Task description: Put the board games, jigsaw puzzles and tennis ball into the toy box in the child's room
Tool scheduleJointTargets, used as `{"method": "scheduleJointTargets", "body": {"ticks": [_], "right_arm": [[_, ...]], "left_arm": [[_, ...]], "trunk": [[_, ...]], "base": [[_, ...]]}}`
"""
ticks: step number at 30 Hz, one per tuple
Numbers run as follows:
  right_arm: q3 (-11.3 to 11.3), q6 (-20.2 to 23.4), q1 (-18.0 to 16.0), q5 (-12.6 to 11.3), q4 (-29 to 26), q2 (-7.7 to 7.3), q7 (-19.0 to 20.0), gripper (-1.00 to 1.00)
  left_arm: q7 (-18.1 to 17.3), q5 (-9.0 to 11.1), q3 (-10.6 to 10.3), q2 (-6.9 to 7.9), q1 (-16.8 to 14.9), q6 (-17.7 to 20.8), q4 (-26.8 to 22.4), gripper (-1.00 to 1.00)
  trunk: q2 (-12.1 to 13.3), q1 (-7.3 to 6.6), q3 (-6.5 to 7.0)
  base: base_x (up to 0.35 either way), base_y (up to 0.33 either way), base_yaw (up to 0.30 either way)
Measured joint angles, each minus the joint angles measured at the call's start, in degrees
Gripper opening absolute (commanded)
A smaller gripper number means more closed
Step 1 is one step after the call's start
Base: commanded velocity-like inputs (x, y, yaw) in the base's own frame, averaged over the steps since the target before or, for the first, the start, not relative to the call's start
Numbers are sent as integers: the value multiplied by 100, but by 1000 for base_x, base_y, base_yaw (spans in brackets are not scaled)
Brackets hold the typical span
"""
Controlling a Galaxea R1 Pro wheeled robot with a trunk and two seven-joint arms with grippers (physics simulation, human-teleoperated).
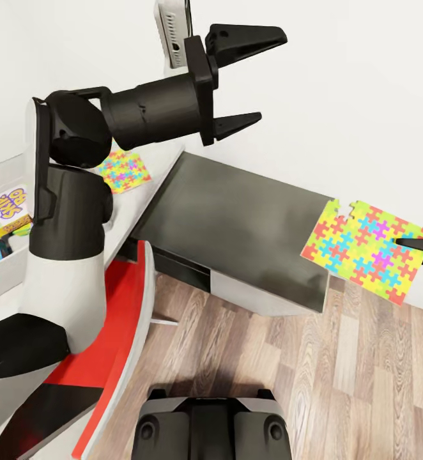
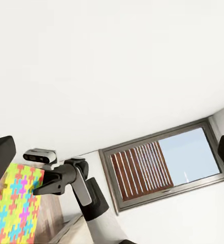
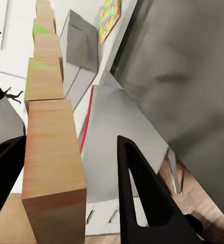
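Note:
My right gripper is shut on one jigsaw puzzle, which it holds in the air just past the right end of the dark side table. In the right wrist view that sheet's edge runs between the fingers. A second jigsaw puzzle lies flat on the pale table. The toy box stands at the far left with board games inside. My left gripper is raised against the white wall, open and empty. The tennis ball and the bed are out of view.
A red and white chair stands close under the pale table, beside my left arm. Wood-plank floor spreads in front of the side table. My own base is at the bottom. The left wrist view faces a window.

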Motion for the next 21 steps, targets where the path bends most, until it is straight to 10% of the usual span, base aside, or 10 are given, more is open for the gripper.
{"method": "scheduleJointTargets", "body": {"ticks": [13,21], "right_arm": [[-11,3,-354,-5,-101,224,-166,-100],[5,9,-693,-14,-86,727,-876,-100]], "left_arm": [[801,406,105,40,-206,11,-1,100],[883,437,116,143,-181,32,-1,100]], "trunk": [[0,0,114],[0,1,177]], "base": [[0,0,158],[0,0,192]]}}
